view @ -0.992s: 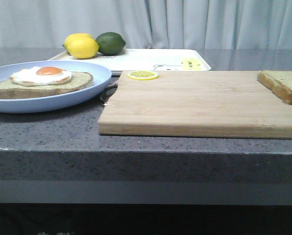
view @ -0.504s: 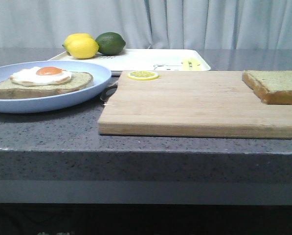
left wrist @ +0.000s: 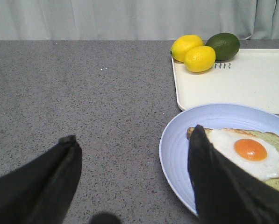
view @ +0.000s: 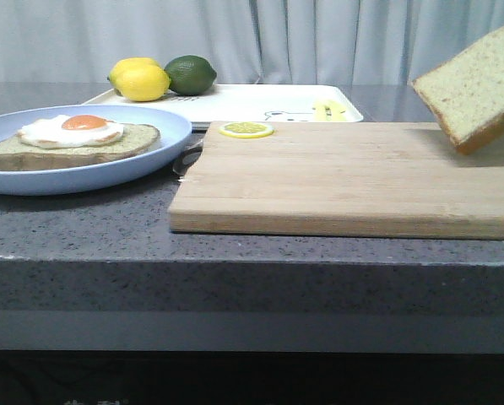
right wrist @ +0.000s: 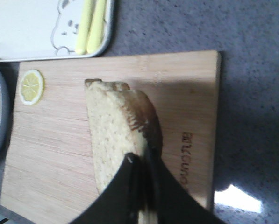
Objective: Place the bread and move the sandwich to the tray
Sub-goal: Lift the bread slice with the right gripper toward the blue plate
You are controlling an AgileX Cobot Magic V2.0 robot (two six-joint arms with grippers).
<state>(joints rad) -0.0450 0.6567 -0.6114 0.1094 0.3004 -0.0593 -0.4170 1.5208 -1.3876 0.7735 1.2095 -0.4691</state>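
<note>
The bread (view: 475,84), a thick slice with a brown crust, hangs tilted above the right end of the cutting board (view: 336,177). In the right wrist view my right gripper (right wrist: 141,161) is shut on the bread (right wrist: 118,130) at its edge. The egg-topped slice (view: 83,135) lies on the pale blue plate (view: 32,181) at the left. My left gripper (left wrist: 134,137) is open and empty over the counter; one finger overlaps the plate (left wrist: 176,149) beside the egg (left wrist: 249,149). The white tray (view: 252,101) lies behind the board.
Two lemons (view: 142,80) and a lime (view: 191,74) sit on the tray's far left corner. A lemon slice (view: 246,129) lies at the board's back left. Yellow sticks (view: 326,109) rest on the tray near its cartoon print. The counter's front edge is close.
The bread slid left along the board, then rose off it and tilted up in the right gripper. Plate, egg slice and tray have not moved.
</note>
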